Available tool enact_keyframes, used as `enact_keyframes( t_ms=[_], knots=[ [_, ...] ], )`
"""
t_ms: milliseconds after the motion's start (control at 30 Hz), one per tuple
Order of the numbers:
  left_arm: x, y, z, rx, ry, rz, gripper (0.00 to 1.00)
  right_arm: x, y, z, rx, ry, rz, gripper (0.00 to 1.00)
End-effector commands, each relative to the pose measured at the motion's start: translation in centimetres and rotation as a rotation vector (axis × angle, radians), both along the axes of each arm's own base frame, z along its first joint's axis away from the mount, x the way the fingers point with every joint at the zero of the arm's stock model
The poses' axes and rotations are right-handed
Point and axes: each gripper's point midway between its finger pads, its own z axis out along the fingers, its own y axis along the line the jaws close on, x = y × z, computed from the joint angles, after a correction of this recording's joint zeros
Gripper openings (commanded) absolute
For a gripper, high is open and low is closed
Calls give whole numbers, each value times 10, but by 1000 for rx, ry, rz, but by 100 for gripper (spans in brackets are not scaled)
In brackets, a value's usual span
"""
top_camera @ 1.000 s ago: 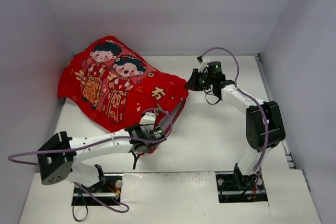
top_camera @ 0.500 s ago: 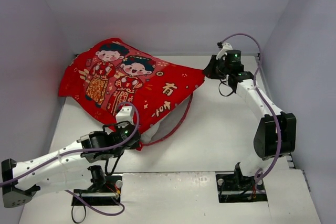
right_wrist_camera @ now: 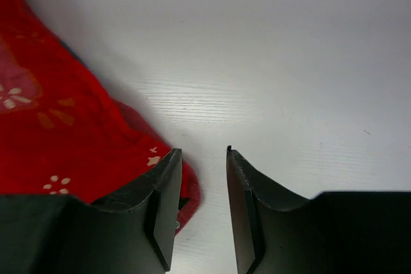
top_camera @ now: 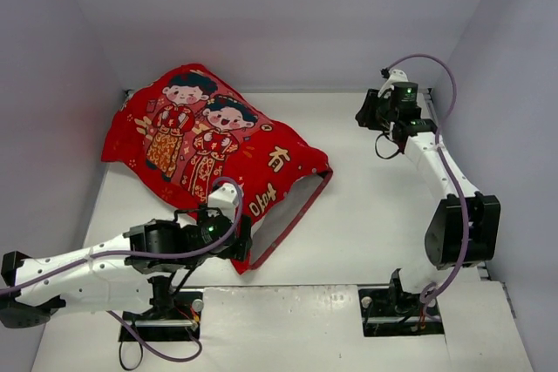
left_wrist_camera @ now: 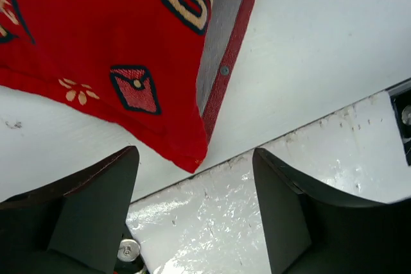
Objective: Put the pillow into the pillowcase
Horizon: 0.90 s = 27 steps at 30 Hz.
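The red pillowcase (top_camera: 209, 145), printed with two cartoon figures, lies bulging on the left half of the table; its buttoned open edge (top_camera: 292, 206) faces the near right. The pillow is hidden from every view. My left gripper (top_camera: 234, 237) sits at the pillowcase's near corner. In the left wrist view that red corner (left_wrist_camera: 186, 152) lies just beyond the left gripper (left_wrist_camera: 194, 155), which is wide open and holds nothing. My right gripper (top_camera: 366, 113) hovers at the far right, clear of the cloth. It (right_wrist_camera: 203, 152) is open over bare table, with the pillowcase (right_wrist_camera: 51, 133) beside its left finger.
A white raised plate (top_camera: 288, 320) runs along the near edge between the arm bases and shows under the left jaws (left_wrist_camera: 270, 210). Pale walls close in the table on the left, back and right. Purple cables loop off both arms.
Both grippers were shut on the pillowcase's open edge and have let go. The cloth has settled onto the table. The right arm drew back to the far right; the left jaws opened wide.
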Motion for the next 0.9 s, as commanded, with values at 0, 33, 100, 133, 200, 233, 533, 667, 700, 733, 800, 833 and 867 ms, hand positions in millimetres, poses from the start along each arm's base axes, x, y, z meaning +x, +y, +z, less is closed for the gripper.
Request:
enact_keyframes(
  t_ms=[0, 33, 100, 133, 200, 233, 533, 667, 700, 733, 800, 833, 867],
  knots=[
    [16, 4, 31, -28, -108, 31, 68, -10, 37, 66, 44, -166, 137, 31],
    [19, 5, 28, -7, -118, 47, 69, -14, 45, 66, 42, -168, 156, 32],
    [34, 2, 22, 71, -160, 98, 70, -32, 75, 53, 52, -135, 212, 34],
    [34, 0, 26, 58, -163, 99, 70, -35, 82, 53, 57, -133, 226, 35],
    [43, -2, 29, 93, -190, 118, 70, -43, 95, 42, 62, -105, 257, 36],
    [46, -6, 24, 131, -186, 119, 70, -47, 102, 39, 67, -98, 273, 37],
    [95, -24, 26, 194, -133, 155, 70, -87, 123, 3, 123, -8, 253, 40],
    [104, -40, 15, 249, -100, 117, 70, -117, 126, -20, 229, 52, 251, 36],
    [107, -42, 13, 256, -94, 108, 70, -128, 128, -34, 255, 82, 263, 36],
    [106, -47, 11, 258, -81, 91, 70, -135, 128, -33, 282, 77, 270, 35],
    [107, -56, 12, 252, -70, 72, 70, -147, 133, -45, 356, 97, 273, 33],
    [108, -60, 6, 269, -56, 64, 70, -155, 138, -43, 398, 99, 299, 33],
    [110, -61, 6, 271, -58, 64, 70, -156, 143, -38, 453, 79, 302, 32]
  ],
)
